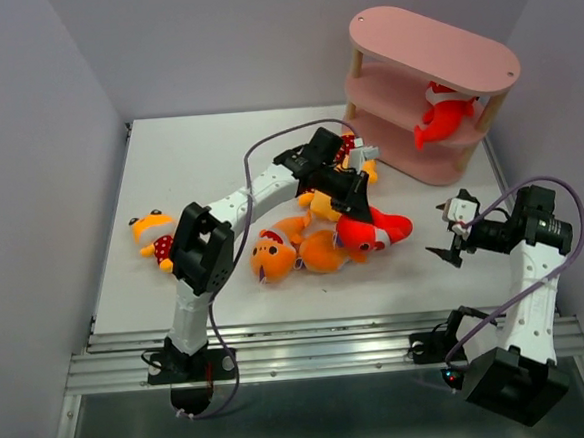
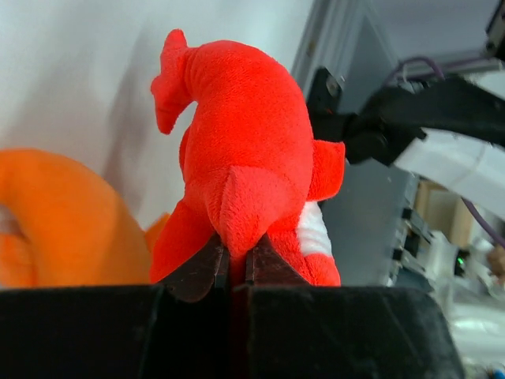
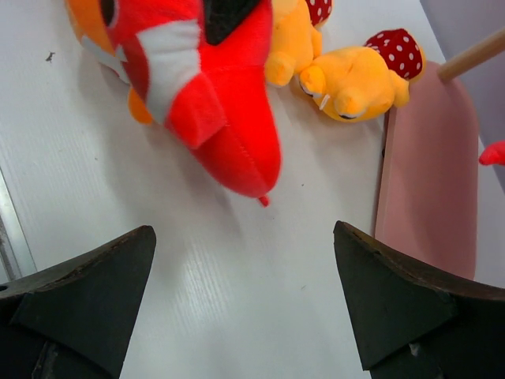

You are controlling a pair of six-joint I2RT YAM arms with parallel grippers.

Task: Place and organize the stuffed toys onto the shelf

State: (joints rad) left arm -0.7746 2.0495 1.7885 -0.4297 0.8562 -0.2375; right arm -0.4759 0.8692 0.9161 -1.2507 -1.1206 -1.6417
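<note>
My left gripper (image 1: 356, 211) is shut on a fin of a red shark (image 1: 375, 230) at the right end of the toy pile; the left wrist view shows its jaws (image 2: 234, 257) pinching the shark's fin (image 2: 245, 158). A second red shark (image 1: 445, 116) lies on the middle tier of the pink shelf (image 1: 430, 44). Two orange sharks (image 1: 275, 256) (image 1: 324, 249) lie in the pile. One yellow figure (image 1: 153, 237) lies far left, and two more (image 1: 321, 205) (image 1: 356, 159) lie under my left arm. My right gripper (image 1: 451, 230) is open and empty (image 3: 245, 276), facing the held shark (image 3: 213, 87).
The shelf's bottom board (image 3: 430, 181) lies at the right side of my right gripper's view, with a yellow figure (image 3: 355, 79) against it. Grey walls enclose the white table (image 1: 208, 165) on three sides. A metal rail (image 1: 321, 352) runs along the near edge.
</note>
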